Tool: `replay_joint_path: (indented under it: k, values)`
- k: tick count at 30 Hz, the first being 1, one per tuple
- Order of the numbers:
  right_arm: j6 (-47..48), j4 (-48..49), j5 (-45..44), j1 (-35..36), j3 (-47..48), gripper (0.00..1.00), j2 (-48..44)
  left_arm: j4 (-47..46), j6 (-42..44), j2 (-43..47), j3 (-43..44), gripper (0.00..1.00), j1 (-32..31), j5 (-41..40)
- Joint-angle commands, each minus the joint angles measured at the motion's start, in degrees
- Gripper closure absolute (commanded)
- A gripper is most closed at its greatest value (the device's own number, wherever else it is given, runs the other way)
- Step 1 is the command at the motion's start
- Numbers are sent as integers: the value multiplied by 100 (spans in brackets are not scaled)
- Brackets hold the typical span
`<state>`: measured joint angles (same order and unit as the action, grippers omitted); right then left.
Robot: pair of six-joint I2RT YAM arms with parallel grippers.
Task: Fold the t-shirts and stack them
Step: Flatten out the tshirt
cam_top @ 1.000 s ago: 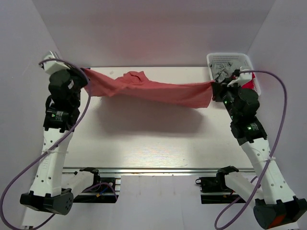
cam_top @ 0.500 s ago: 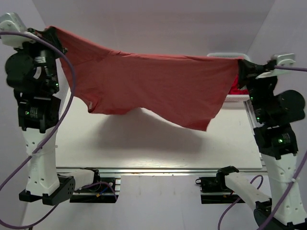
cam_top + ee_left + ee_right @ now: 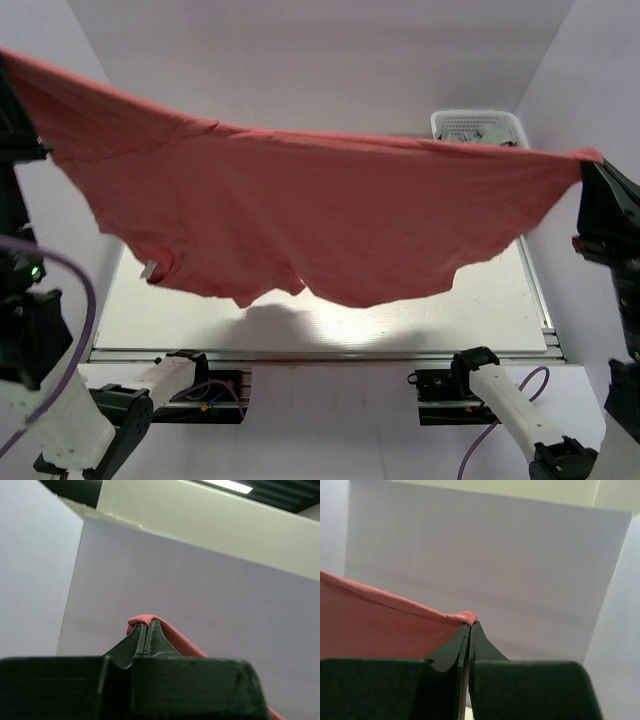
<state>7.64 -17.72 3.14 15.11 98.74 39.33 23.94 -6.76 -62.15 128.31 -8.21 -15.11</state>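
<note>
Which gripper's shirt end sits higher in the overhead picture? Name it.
The left gripper: its t-shirt end reaches the top-left corner; the right gripper holds its end lower.

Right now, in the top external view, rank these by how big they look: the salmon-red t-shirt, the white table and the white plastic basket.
1. salmon-red cloth t-shirt, though it is held up nearer the camera
2. white flat tabletop, partly hidden
3. white plastic basket

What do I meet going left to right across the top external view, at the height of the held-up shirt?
left arm → t-shirt, stretched in the air between the two arms → right arm
</note>
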Motion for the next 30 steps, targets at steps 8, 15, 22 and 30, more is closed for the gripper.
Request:
replay_joint_path:
  k: [8,15,22,30]
  values:
    - [-26,-197,249,-17,128,100,-680,-75,211,564,238,100,65,719]
    - [-96,84,-49,-17,-687,100,-936,-127,158,731,-306,100,65,1098]
    - [-184,620,-269,-26,-1673,100,-866,-443,158,643,-1429,100,65,1213]
    - [-438,1710,-1392,0,-3238,100,-656,-1032,35,327,-2818,100,65,924]
